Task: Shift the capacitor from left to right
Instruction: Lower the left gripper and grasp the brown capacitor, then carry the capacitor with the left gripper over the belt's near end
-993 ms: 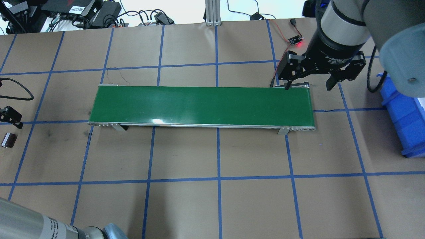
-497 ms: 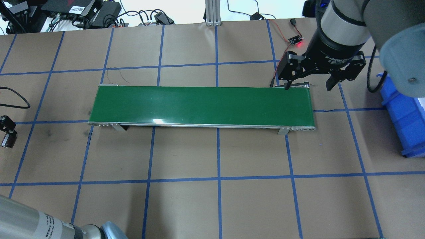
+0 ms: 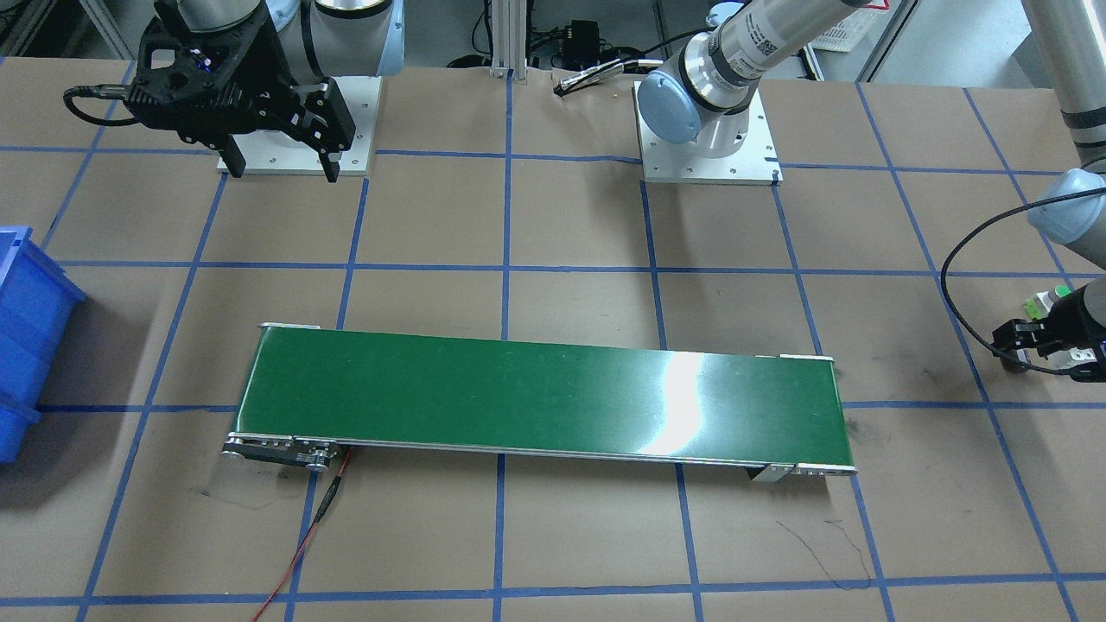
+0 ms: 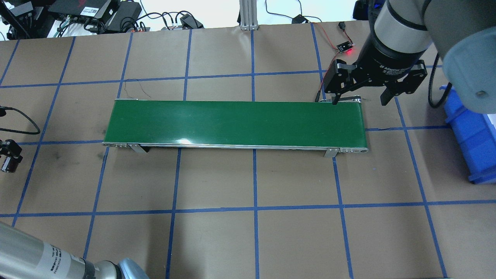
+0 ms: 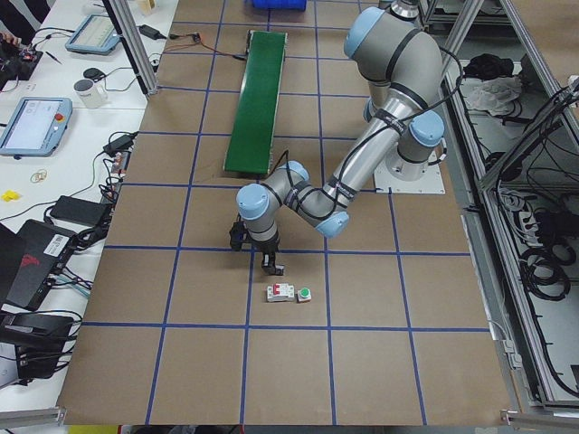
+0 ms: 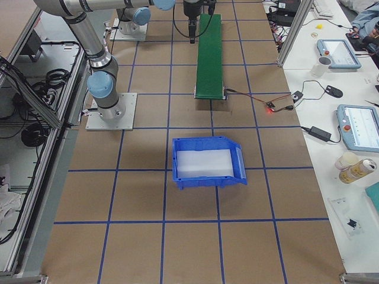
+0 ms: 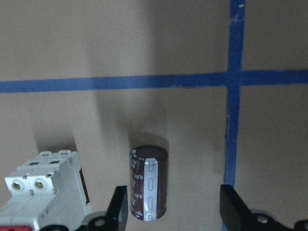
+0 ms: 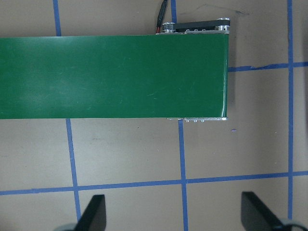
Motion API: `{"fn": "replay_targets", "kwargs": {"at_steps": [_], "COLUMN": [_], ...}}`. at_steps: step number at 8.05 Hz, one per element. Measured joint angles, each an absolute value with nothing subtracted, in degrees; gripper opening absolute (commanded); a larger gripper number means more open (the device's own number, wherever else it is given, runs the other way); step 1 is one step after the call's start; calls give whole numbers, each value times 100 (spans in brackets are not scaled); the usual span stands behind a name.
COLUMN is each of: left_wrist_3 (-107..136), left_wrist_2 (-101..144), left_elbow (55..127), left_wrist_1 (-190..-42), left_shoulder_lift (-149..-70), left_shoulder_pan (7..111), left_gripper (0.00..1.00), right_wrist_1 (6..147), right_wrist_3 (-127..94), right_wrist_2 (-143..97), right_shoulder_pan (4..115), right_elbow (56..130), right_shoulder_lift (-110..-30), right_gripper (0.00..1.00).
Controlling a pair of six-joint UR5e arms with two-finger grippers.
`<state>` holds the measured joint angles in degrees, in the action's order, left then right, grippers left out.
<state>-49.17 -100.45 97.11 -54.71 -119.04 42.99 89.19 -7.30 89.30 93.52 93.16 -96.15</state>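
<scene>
The capacitor (image 7: 148,183), a stubby dark brown cylinder with a pale grey stripe, lies on the brown table at the far left (image 4: 8,166). My left gripper (image 7: 175,211) is open and low over it. In the left wrist view the capacitor sits between the fingers, close to the left fingertip (image 7: 118,208). The gripper shows at the left edge of the overhead view (image 4: 10,150) and at the right edge of the front view (image 3: 1037,345). My right gripper (image 4: 360,97) is open and empty above the right end of the green conveyor belt (image 4: 232,122).
A white circuit breaker (image 7: 45,185) lies just left of the capacitor, with a green-capped push button (image 5: 304,294) beside it. A blue bin (image 4: 472,139) stands at the right table edge. A small lit sensor board (image 4: 345,47) with wires sits behind the conveyor's right end.
My left gripper has moved toward the capacitor and now sits over it, partly covering it in the overhead view. The right arm has not moved.
</scene>
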Motion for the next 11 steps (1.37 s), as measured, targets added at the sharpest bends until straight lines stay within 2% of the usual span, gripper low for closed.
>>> {"fn": "replay_targets", "kwargs": {"at_steps": [3, 5, 6, 7, 8, 9, 11], "left_wrist_3": [-5051, -5096, -5104, -5130, -5245, -5347, -5468], "left_wrist_2": [-10068, -10230, -10272, -10278, -10276, -10267, -10243], "left_elbow": [9712, 9707, 9707, 9709, 9708, 9706, 9691], "left_wrist_1": [-5430, -5424, -5423, -5423, -5423, -5427, -5436], "left_shoulder_lift": [-12040, -12068, -12078, -12091, -12107, -12127, -12134], "left_shoulder_pan": [4254, 4232, 4230, 4228, 4228, 4228, 4227], "left_gripper": [72, 69, 55, 35, 10, 0, 0], "right_wrist_1": [8921, 8921, 8921, 8921, 8924, 8920, 8913], "right_wrist_3": [-730, -729, -729, -730, -730, -729, -729], "right_wrist_2": [8930, 8930, 8930, 8930, 8930, 8930, 8930], "right_shoulder_pan": [9352, 9352, 9352, 9352, 9352, 9352, 9352], "right_elbow": [9316, 9316, 9316, 9316, 9316, 9316, 9316], "right_shoulder_lift": [-9615, -9615, -9615, -9615, -9615, -9615, -9615], "right_gripper": [100, 100, 100, 100, 100, 100, 100]}}
